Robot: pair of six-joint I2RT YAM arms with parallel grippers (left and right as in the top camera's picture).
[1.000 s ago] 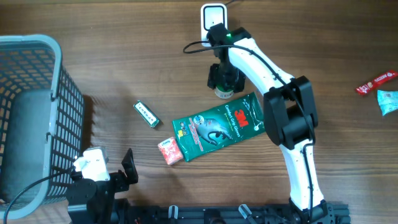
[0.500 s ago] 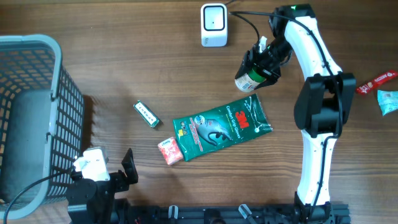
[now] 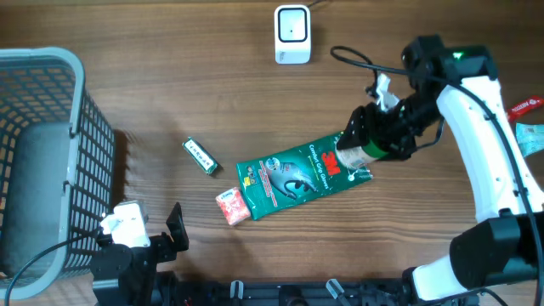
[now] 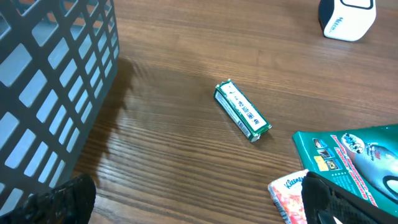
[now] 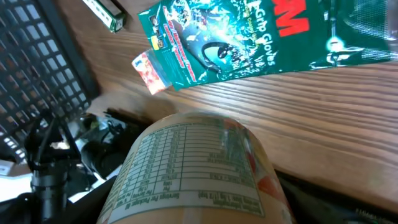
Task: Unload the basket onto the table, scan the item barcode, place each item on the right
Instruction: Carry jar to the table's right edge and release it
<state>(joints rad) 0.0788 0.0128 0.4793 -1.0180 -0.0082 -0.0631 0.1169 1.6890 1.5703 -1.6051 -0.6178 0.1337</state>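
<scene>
White-labelled bottle (image 3: 352, 154) (tipped sideways) inside right claw (image 3: 365, 144)

R arm (image 3: 476, 119): white links, black joints, black cable, green LED; R gripper (image 3: 361, 146) black.

Right gripper (image 3: 376, 136) with bottle (image 3: 351, 154), earlier by the scanner (image 3: 291, 34), now over the glove packet (image 3: 289, 177)

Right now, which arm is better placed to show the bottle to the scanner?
Right. Its tool grips the bottle above the green glove pack, not far from the white scanner. The left tool sits open at the near edge beside the basket, holding nothing.
</scene>
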